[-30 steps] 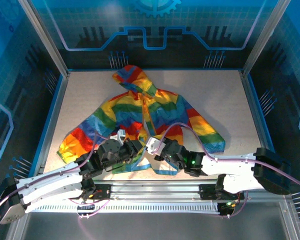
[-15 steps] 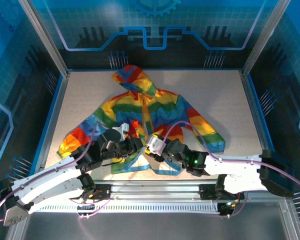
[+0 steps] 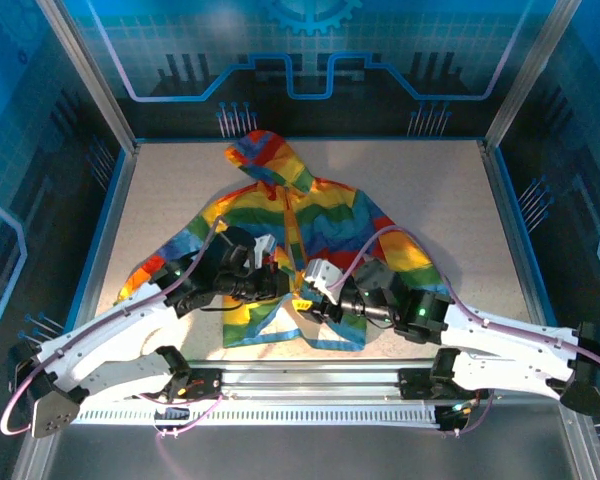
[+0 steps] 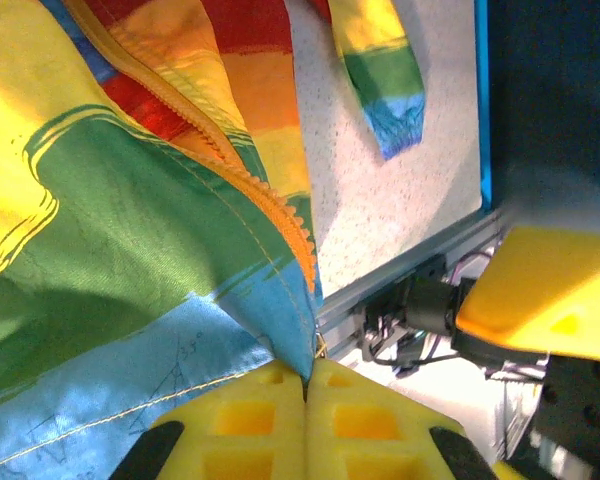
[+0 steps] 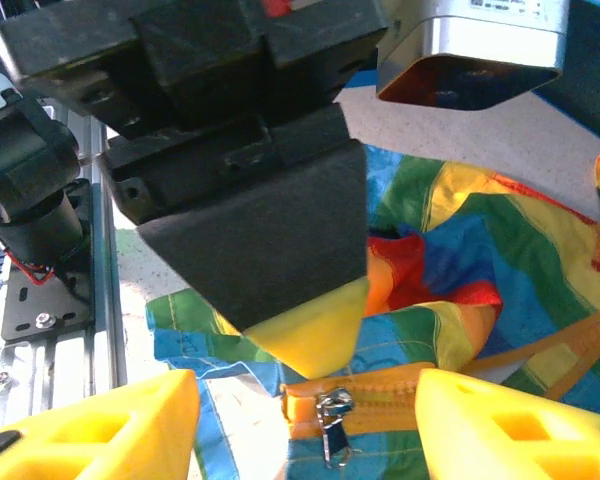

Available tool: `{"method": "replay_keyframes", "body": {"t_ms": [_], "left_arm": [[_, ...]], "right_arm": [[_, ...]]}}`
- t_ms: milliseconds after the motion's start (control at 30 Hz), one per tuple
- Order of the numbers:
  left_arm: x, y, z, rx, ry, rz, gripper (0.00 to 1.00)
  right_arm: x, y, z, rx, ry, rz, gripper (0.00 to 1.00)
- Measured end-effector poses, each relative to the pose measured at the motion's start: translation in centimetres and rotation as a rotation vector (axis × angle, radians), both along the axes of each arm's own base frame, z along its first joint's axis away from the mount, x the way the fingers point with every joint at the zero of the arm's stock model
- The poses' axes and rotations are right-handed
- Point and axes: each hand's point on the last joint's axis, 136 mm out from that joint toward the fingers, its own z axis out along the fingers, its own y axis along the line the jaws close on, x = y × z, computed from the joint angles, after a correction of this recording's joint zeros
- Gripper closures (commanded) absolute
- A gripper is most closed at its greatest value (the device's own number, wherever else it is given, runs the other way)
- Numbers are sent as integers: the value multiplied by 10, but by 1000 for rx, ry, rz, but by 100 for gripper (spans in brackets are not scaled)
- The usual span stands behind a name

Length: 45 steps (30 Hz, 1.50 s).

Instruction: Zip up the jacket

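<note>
jacket (image 3: 325,215): 1 | claws: 2, left claw (image 4: 306,385), right claw (image 3: 308,298) | zipper pull (image 5: 330,425): 1 | table (image 3: 165,185): 1

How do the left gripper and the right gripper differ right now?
The left gripper is shut, pinching the jacket at its hem by the zipper; the right gripper is open, holding nothing. The left's pads meet; the right's fingers straddle the zipper slider. Both have yellow pads.
</note>
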Motion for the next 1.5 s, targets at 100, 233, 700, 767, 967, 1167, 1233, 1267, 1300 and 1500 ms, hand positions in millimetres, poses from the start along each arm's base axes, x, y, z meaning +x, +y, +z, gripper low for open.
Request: {"method": "replay_keyframes", "body": {"t_ms": [100, 233, 700, 767, 967, 1167, 1233, 1267, 1300, 1500], "left_arm": [[-4, 0, 2, 15, -10, -46, 100], [-7, 2, 3, 33, -22, -88, 100], [-14, 7, 1, 78, -28, -150, 100], [-14, 8, 1, 80, -31, -152, 100], [-15, 9, 0, 94, -36, -169, 100], [-15, 9, -3, 108, -39, -185, 100], [-16, 10, -3, 115, -38, -191, 100], [-16, 10, -3, 119, -41, -198, 100], [-16, 10, -3, 123, -41, -202, 100], [-17, 11, -1, 140, -51, -228, 100]], "right_arm": [[1, -2, -4, -25, 38, -10, 44], [0, 2, -16, -76, 86, 7, 46], [-1, 11, -34, -145, 146, 35, 91], [-1, 11, -34, -146, 145, 33, 97], [2, 7, -29, -140, 128, 17, 100], [4, 5, -26, -131, 121, 23, 75], [1, 7, -25, -129, 112, 47, 72], [-1, 7, -26, -128, 106, 61, 72], [-2, 7, -26, -127, 98, 70, 71], [-7, 4, -36, -164, 40, 125, 67]]}}
